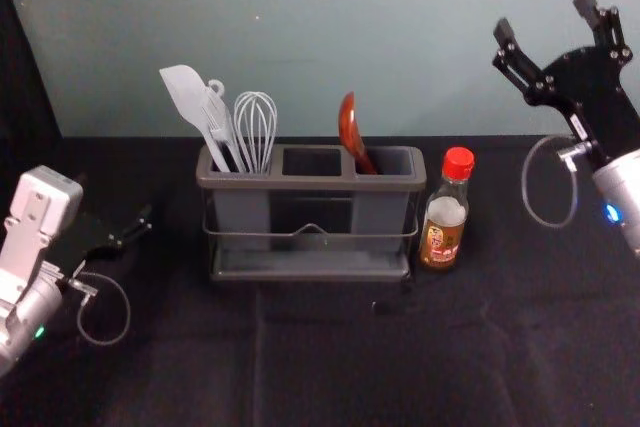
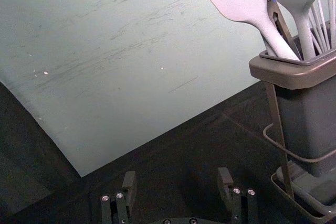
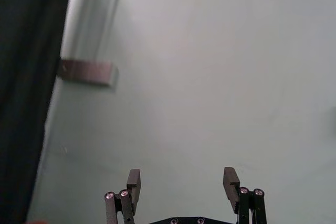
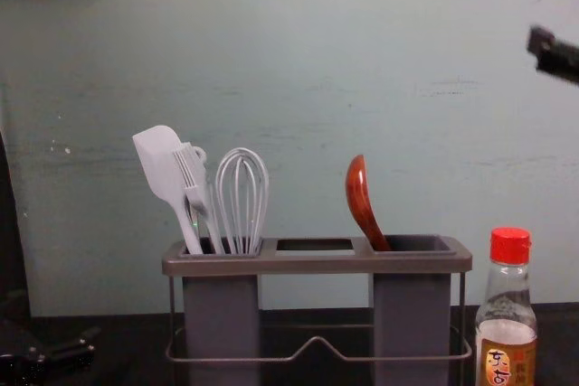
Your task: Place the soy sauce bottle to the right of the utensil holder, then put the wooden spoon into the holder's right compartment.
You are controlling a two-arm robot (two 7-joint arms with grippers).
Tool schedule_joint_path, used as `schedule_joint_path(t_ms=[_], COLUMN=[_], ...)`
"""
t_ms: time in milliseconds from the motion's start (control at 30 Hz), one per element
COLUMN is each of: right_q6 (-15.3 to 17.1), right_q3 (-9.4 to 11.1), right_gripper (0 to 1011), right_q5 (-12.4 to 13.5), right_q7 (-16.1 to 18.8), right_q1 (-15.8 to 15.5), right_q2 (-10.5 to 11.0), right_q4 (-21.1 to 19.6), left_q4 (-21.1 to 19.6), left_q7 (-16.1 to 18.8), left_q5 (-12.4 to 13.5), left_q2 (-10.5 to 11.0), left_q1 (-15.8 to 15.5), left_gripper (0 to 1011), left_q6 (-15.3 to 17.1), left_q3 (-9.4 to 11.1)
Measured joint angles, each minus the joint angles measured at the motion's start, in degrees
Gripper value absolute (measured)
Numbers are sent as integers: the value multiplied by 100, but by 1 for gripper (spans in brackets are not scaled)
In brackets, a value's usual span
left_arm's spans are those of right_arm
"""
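So the soy sauce bottle (image 1: pixel 442 232), red cap and a label that reads 东古, stands just right of the holder (image 1: pixel 313 184), and the one wooden spoon (image 1: pixel 349 132) leans in its right compartment. One spatula (image 1: pixel 188 97), one brush (image 4: pixel 192 174) and one whisk (image 1: pixel 255 127) crowd the left slot, fwiw. Left gripper (image 1: pixel 125 232) is low by the holder's left, right gripper (image 1: pixel 544 15) up at the far right, both spread wide, gripping nothing.

The whisk (image 1: pixel 255 129) and wooden spoon (image 1: pixel 349 131) flank 1 clear middle opening (image 1: pixel 312 162).
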Motion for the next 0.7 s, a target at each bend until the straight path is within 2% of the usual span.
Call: schedule_joint_path(t_ms=[267,533,700], right_q6=[264,579,614], right_q3=[84,51,48], right_gripper=[1004,1004,1004], right_q5=[-357,-735,-814], right_q7=[-228,-387,-426], right_q1=[-83,-119,-121], right_q2=[65,113,101], right_q4=[498,954,1176], left_q4=[0,0,0], left_q7=[0,0,0], left_q5=[0,0,0], left_q2=[0,0,0], left_q1=[0,0,0], left_gripper=[1012,1012,1012], left_q6=[0,0,0], left_q3=[0,0,0])
